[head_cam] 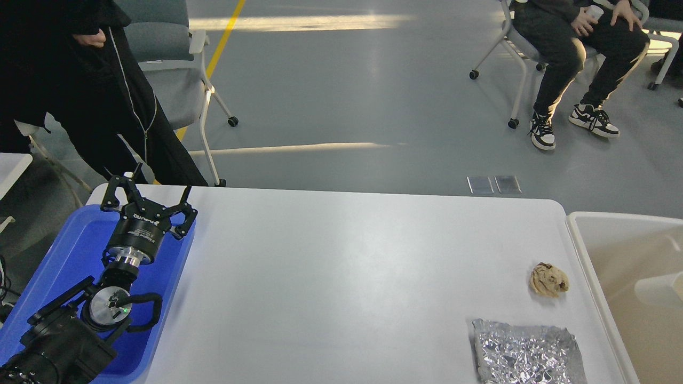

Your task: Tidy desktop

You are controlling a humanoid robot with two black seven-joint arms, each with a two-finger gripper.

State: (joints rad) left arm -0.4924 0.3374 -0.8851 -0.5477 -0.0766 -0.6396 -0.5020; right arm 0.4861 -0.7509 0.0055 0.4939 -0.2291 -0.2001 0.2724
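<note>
The white desktop [347,277] fills the middle of the head view. A crumpled tan paper ball [548,279] lies on it near the right edge. A creased sheet of silver foil [528,354] lies flat at the front right corner. My left gripper [155,192] is open and empty, held above the far right corner of the blue tray [58,256] at the table's left end. My right gripper is out of view.
A cream-white shallow bin [579,240] stands off the table's right edge, with a pale translucent cup [660,290] in it. A person in black [80,106] stands by a grey chair [176,80] behind the far left corner. Another person sits far back right.
</note>
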